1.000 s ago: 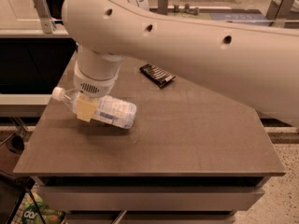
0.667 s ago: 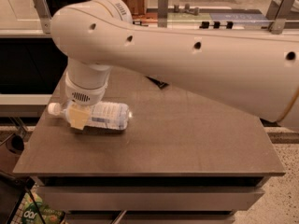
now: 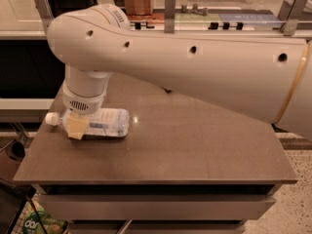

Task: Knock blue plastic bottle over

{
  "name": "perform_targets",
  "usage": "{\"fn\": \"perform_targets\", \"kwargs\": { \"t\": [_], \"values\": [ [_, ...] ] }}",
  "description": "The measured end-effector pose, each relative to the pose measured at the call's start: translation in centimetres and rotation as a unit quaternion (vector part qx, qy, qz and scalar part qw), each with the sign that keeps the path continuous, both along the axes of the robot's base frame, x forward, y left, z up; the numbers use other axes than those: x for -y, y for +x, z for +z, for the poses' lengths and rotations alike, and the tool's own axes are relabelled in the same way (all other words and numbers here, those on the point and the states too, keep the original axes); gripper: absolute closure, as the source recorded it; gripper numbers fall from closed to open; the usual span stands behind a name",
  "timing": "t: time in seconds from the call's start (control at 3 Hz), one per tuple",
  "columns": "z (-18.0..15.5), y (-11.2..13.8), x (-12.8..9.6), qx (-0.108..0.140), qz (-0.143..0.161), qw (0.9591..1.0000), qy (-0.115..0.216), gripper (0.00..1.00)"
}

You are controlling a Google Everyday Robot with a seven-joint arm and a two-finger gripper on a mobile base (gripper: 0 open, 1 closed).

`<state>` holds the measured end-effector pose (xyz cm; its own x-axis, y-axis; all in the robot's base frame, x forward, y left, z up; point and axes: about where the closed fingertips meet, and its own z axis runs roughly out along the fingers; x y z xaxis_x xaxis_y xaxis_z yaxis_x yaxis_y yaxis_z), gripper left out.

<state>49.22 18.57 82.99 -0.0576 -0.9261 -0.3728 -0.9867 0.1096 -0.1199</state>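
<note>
Clear bluish plastic bottle with white cap (image 3: 108,123) lies flat near the brown bench's (image 3: 195,140) left edge. Your white arm (image 3: 195,67) spans the bench, wrist down. Claw (image 3: 77,126) is at the bottle's neck; can't tell its grip state.

A brown table (image 3: 204,150) is standing on a speckled floor (image 3: 295,218). Behind it, a counter (image 3: 19,33) with metal posts (image 3: 169,11) is running across, and a cardboard box (image 3: 139,1) is showing beyond.

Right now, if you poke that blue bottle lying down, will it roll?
Probably: the blue plastic bottle lies sideways on the flat table, so its round body may roll. Clear plastic suggests it's light. The gripper sits over its neck.
</note>
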Motion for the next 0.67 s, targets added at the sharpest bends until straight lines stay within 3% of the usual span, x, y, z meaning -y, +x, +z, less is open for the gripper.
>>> {"fn": "perform_targets", "kwargs": {
  "t": [0.67],
  "values": [
    [0.02,-0.15,-0.03,0.001,0.001,1.0000,-0.001,0.35]
  ]
}}
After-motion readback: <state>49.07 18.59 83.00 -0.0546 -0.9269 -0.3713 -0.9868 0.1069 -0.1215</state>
